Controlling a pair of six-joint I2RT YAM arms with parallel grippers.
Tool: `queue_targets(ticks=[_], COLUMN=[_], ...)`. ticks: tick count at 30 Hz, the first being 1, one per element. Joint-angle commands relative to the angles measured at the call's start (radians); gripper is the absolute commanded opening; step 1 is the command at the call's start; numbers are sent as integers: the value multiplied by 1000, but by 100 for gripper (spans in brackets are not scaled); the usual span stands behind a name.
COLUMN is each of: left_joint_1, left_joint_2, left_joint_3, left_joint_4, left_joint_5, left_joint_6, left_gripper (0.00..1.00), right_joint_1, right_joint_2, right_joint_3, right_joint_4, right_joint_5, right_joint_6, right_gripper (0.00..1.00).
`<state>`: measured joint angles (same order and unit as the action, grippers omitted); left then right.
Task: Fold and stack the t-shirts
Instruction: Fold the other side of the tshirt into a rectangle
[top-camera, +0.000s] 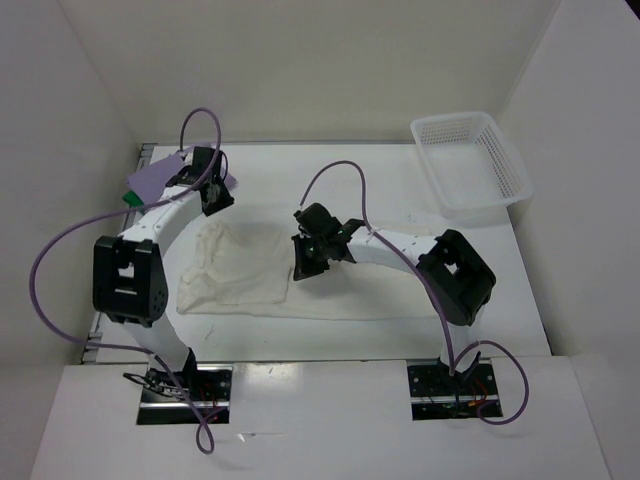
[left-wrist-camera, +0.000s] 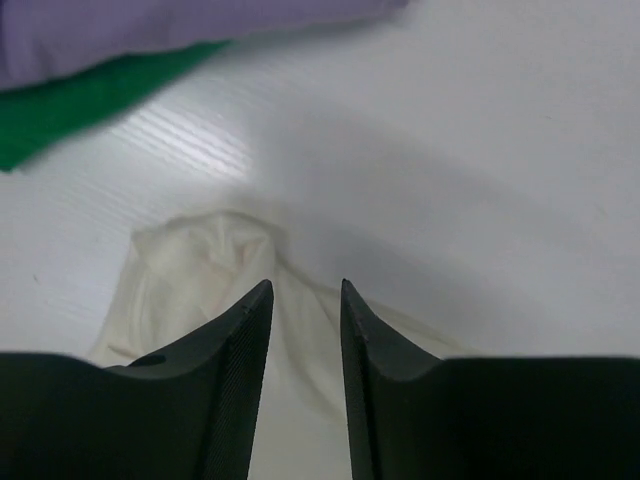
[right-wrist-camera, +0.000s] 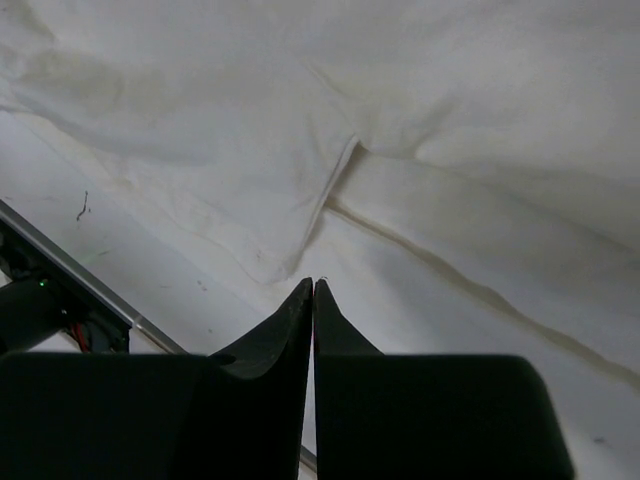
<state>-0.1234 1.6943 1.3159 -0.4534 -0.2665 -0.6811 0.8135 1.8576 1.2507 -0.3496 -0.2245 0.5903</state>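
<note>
The white counter carries the cream t-shirt, rumpled between the 2 arms. Only the overhead view shows the mesh basket at far right. At far left the lavender t-shirt lies on the green t-shirt. The wrist views settle the grips: the left tool is partly open and empty by a cream fold, and the right tool is closed at the shirt's edge, no cloth visibly pinched.

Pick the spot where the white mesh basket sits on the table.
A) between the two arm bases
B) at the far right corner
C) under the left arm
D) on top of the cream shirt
B: the top view shows the basket at the far right corner of the table, apart from the cream shirt.
</note>
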Motion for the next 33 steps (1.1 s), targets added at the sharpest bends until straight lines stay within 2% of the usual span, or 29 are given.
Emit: queue_targets(ticks=[1, 4, 6, 11, 16, 21, 28, 33], left_joint_1=[-7, -7, -7, -25, -50, -79, -79, -79], left_joint_2=[103, 158, 171, 182, 221, 260, 291, 248], left_joint_3=[77, 89, 89, 63, 62, 71, 71, -6], left_joint_4=[33, 44, 44, 88, 98, 98, 84, 126], left_joint_5=[-141, -162, -152, -139, -103, -154, -233, -283], left_joint_6=[179, 232, 252, 284, 319, 338, 336, 316], left_gripper=[40, 35, 35, 31, 28, 28, 29, 33], right_joint_1=[-4, -14, -54, -109, -175, -238, -258, -258], right_joint_2=[-15, -3, -3, 6, 15, 41, 51, 60], right_joint_3=[44, 84, 105, 105, 105, 115, 105, 87], right_joint_4=[47, 24, 12, 12, 32, 43, 52, 64], right_joint_5=[16, 25, 25, 11, -9, -27, -27, -27], right_joint_6=[-3, -23, -33, -33, -33, -33, -33, -33], right_gripper=[6, 13, 18, 21, 30, 31, 34, 35])
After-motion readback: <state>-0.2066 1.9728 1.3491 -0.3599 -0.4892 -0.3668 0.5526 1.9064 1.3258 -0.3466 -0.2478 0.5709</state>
